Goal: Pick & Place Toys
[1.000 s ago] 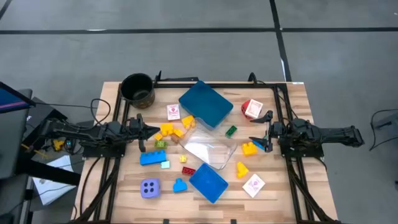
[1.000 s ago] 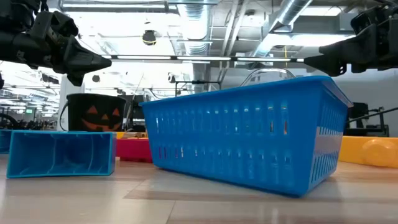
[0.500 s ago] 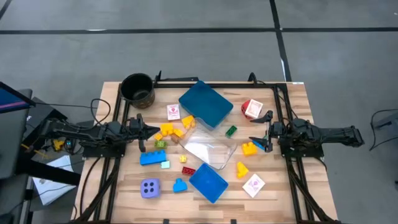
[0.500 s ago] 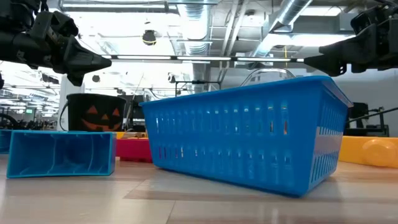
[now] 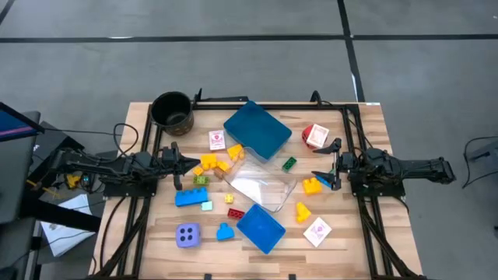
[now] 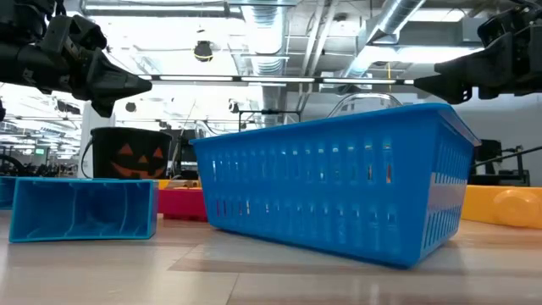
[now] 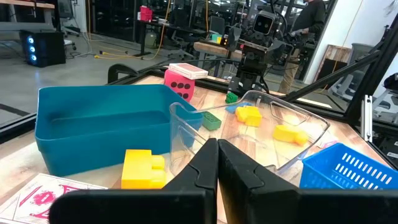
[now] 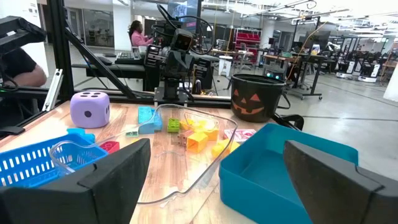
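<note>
Toys lie scattered over the table's middle: a cluster of yellow bricks (image 5: 214,163), a blue brick (image 5: 189,198), green bricks (image 5: 201,180) (image 5: 289,163), a red die (image 5: 315,136) with a card on top, a lavender die (image 5: 187,234), and white cards (image 5: 216,140) (image 5: 317,231). My left gripper (image 5: 191,165) hovers shut at the table's left side, pointing level toward the yellow bricks (image 7: 142,168). My right gripper (image 5: 327,161) hovers open at the right side, level, near a yellow brick (image 5: 311,185). Neither touches anything.
Two blue trays (image 5: 257,130) (image 5: 261,228) and a clear plastic tray (image 5: 263,187) sit among the toys. A dark round pot (image 5: 172,111) with a pumpkin face stands at the far left corner. A black frame rail runs along the table's edges.
</note>
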Available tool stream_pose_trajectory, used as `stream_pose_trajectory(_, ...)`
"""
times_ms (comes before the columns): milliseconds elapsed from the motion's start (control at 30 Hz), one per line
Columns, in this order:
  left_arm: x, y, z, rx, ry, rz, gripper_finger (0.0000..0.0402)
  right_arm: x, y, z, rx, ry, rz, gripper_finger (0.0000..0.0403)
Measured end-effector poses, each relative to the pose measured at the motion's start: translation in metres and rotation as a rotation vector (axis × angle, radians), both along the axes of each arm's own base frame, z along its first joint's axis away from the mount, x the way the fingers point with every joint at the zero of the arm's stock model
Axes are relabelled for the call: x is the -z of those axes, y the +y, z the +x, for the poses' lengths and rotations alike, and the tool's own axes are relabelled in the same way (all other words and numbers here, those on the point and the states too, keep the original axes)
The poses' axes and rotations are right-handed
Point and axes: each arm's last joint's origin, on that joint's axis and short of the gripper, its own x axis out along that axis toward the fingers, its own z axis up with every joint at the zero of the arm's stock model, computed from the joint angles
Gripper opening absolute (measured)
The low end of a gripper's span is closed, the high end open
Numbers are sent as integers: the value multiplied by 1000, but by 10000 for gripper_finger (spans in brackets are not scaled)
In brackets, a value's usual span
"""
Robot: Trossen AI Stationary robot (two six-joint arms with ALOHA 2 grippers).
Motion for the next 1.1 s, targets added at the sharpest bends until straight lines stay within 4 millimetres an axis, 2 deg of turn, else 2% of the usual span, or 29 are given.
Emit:
stream_pose_trajectory(867, 0, 0, 0, -1, 1, 0, 3, 0, 0, 0, 0, 1, 0, 359)
stream_pose_trajectory(933, 0, 0, 0, 0, 0, 0, 3, 0, 0, 0, 1, 3, -31, 359)
stream_pose_trajectory(1033, 0, 0, 0, 0, 1, 0, 3, 0, 0, 0, 4, 18, -165, 359)
stream_pose_trajectory(1100, 0, 0, 0, 0, 0, 0, 3, -1, 0, 0, 4, 7, -180, 359)
